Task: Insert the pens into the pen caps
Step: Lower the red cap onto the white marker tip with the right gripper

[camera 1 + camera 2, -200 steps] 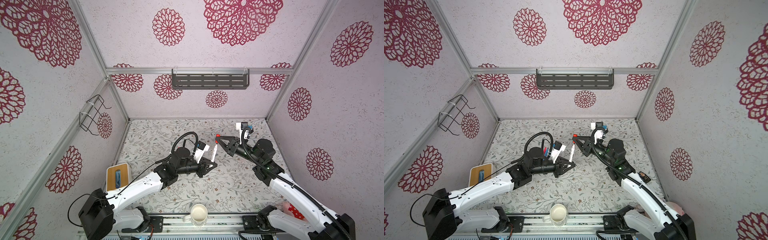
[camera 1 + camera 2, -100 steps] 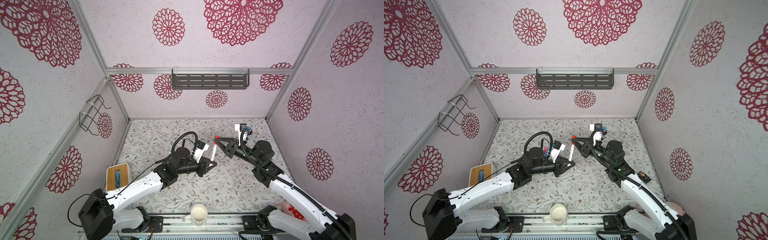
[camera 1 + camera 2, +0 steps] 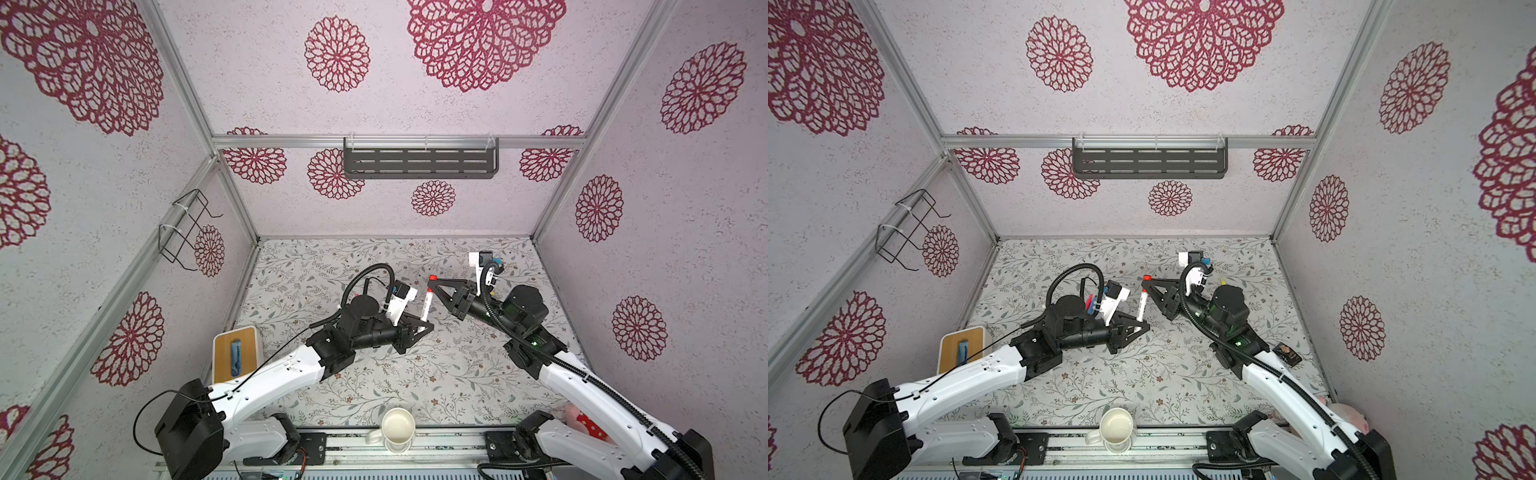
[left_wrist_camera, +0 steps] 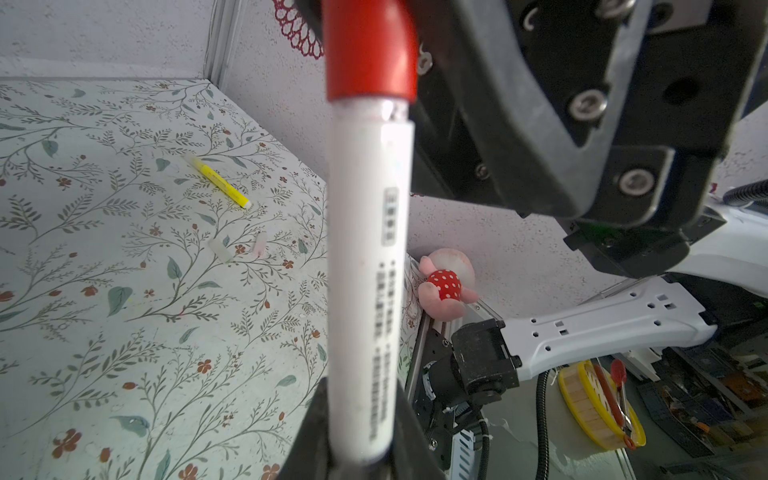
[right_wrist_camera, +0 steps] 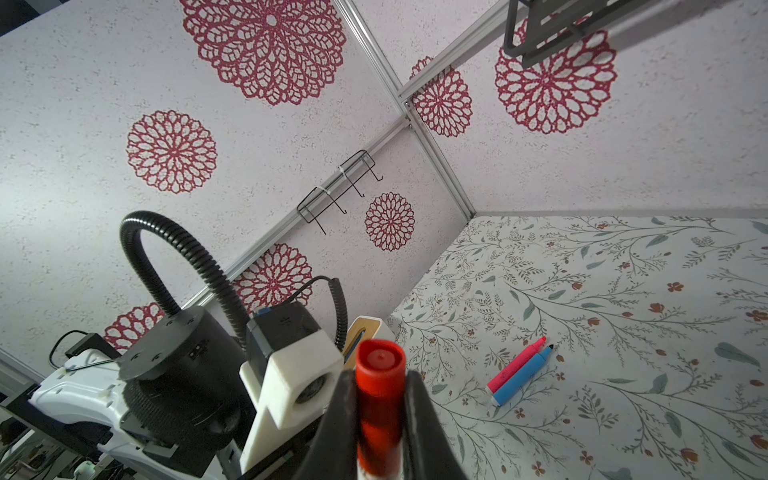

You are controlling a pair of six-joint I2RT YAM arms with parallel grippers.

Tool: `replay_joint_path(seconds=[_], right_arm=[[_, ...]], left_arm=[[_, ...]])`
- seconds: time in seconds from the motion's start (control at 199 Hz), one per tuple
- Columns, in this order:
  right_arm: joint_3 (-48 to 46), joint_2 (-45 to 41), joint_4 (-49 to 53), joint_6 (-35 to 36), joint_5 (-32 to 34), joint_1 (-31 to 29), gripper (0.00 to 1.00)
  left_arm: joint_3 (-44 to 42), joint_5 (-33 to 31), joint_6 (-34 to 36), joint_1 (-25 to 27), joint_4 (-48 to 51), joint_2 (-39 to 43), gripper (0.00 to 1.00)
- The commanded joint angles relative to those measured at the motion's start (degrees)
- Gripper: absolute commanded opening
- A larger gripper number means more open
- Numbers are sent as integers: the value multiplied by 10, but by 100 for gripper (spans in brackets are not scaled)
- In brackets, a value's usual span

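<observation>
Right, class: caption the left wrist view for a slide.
Left gripper holds a white pen, tip in the red cap; a yellow pen lies on the floral table.

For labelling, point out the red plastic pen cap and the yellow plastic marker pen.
red plastic pen cap [image 5: 379,358], right wrist view, end face
yellow plastic marker pen [image 4: 218,182], left wrist view, mid-barrel

- Mug [image 3: 398,428]: upright on the rail just off the bench's [image 3: 374,386] front edge, near its middle.
- Box [image 3: 226,345]: wooden top, at the left edge toward the front; a blue thing [image 3: 236,356] sits in it.
- Plush toy [image 4: 446,278]: pink with a red dotted patch, front right corner.
- Shelf [image 3: 419,163]: back wall.
- Wire rack [image 3: 185,232]: left wall.
</observation>
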State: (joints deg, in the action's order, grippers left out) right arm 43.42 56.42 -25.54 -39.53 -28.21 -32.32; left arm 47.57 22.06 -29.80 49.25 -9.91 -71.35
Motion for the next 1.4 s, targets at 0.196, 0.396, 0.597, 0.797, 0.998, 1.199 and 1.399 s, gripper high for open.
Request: replay_joint_path(seconds=[0.196, 0.396, 0.597, 0.797, 0.998, 1.199, 1.399], right_arm=[[1, -28, 40, 32, 5, -24, 15], [11, -28, 82, 56, -1, -38, 16], [19, -25, 100, 69, -2, -54, 16], [15, -28, 107, 73, 7, -64, 19], [7, -32, 102, 71, 20, -70, 22], [6, -27, 93, 70, 21, -75, 27], [13, -36, 92, 72, 22, -78, 41]], left_arm=[[-4, -39, 3, 3, -61, 30, 0], [-9, -58, 5, 3, -70, 44, 0], [-9, -66, 9, 3, -70, 52, 0], [-13, -76, 14, 3, -71, 58, 0], [-21, -93, 14, 3, -78, 68, 0], [-22, -94, 11, 3, -75, 71, 0], [-28, -96, 10, 3, -69, 72, 0]])
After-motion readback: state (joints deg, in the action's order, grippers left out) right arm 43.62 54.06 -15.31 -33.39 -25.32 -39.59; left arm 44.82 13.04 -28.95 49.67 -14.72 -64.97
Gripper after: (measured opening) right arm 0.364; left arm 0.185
